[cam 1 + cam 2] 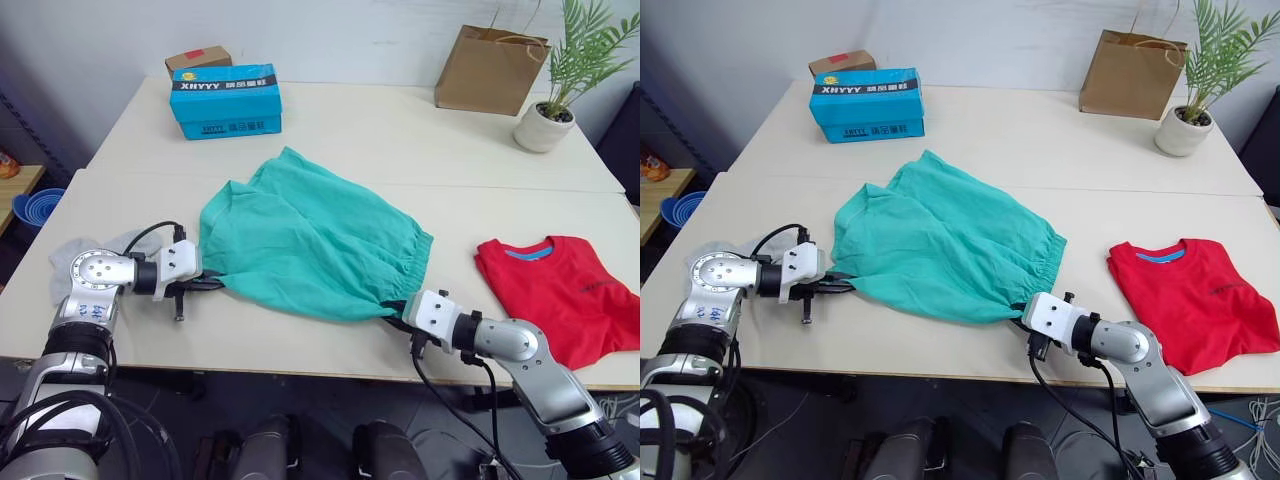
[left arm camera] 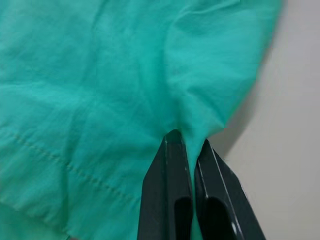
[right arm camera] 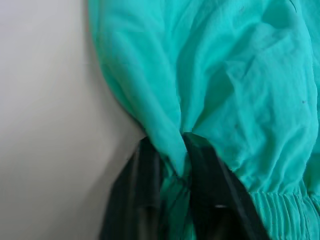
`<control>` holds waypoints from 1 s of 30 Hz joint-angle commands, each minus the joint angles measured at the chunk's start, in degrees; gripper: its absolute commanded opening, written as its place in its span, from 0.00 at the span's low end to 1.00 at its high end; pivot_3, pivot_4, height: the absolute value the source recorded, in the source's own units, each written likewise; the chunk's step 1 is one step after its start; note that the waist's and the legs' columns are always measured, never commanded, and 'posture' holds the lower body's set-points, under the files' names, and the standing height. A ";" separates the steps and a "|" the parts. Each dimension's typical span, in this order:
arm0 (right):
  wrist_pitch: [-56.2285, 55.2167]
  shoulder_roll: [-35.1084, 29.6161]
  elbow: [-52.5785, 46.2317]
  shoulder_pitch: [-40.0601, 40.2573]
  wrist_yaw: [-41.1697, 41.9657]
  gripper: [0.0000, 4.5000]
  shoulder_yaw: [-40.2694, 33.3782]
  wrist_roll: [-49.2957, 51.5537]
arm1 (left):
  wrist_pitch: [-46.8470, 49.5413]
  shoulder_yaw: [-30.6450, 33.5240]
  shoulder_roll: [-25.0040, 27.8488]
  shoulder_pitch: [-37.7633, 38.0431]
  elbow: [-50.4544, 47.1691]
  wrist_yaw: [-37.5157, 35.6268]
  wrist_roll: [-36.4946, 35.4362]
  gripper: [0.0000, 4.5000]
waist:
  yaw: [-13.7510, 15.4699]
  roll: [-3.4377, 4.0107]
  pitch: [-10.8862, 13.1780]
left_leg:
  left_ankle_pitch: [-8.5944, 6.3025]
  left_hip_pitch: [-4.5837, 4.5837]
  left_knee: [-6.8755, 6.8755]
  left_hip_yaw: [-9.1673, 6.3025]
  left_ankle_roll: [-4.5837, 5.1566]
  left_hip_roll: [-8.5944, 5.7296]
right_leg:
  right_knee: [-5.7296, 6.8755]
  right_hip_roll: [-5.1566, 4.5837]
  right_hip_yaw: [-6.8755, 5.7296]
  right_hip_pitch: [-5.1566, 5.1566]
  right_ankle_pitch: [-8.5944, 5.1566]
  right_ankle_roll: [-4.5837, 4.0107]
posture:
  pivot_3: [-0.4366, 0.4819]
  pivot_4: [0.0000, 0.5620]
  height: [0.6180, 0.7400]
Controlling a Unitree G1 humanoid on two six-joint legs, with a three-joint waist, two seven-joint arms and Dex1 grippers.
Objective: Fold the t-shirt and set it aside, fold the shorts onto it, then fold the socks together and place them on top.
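The crumpled teal-green fabric shorts (image 1: pixel 305 240) lie mid-table, left gripper (image 2: pixel 191 150) pinching their left edge, right gripper (image 3: pixel 175 155) clamping their near-right waistband corner, left of the folded red t-shirt (image 1: pixel 560 290).

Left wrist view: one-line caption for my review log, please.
Left pincer shut on a pinched fold of the teal-green shorts above the pale table.

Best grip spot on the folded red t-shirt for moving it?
Judging by pose: the t-shirt lies flat near the table's right edge. Take its near folded hem from the robot's side with the right gripper; that edge is thick and reachable.
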 commanded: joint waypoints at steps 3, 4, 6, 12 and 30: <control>-6.27 -0.13 -2.89 2.24 5.50 0.00 -5.95 9.63 | 20.27 2.69 4.62 12.46 -28.39 -6.92 -15.13 0.00 | -0.81 -0.06 0.07 | -0.01 -0.05 -0.23 0.00 0.01 0.00 | -0.03 0.02 -0.02 -0.01 0.00 0.00 | 0.48 0.27 1.00; -7.89 -1.55 -2.83 3.42 7.73 0.00 -6.82 10.64 | 24.09 3.38 6.07 15.15 -33.85 -6.24 -17.05 0.00 | -0.81 -0.12 0.12 | 0.01 -0.07 -0.27 -0.05 0.01 0.00 | -0.06 0.03 -0.06 0.01 0.00 0.00 | 0.48 0.27 1.00; -9.59 -4.25 -2.59 6.28 12.10 0.00 -8.86 13.38 | 30.39 4.79 9.27 20.58 -42.43 -5.61 -20.10 0.00 | -0.84 -0.15 0.15 | 0.01 -0.07 -0.30 -0.11 0.01 0.00 | -0.12 0.03 -0.08 0.05 0.00 0.00 | 0.48 0.27 1.00; -12.34 -9.24 -0.28 12.87 18.45 0.00 -13.19 16.11 | 39.88 10.02 15.15 33.15 -54.08 -4.83 -25.01 0.00 | -0.85 0.05 0.27 | -0.15 0.29 -0.44 -0.17 -0.23 0.01 | -0.95 0.05 -0.15 0.64 -0.02 0.01 | 0.48 0.27 1.00; 14.70 -8.22 -17.03 18.32 3.28 0.00 -30.43 44.81 | 30.27 1.29 -1.47 -15.29 -24.28 5.52 -14.06 0.00 | 2.61 0.39 0.53 | -0.03 0.34 -0.58 -0.14 -0.48 -0.01 | -1.11 0.14 -0.09 0.65 -0.04 -0.11 | 0.48 0.27 1.00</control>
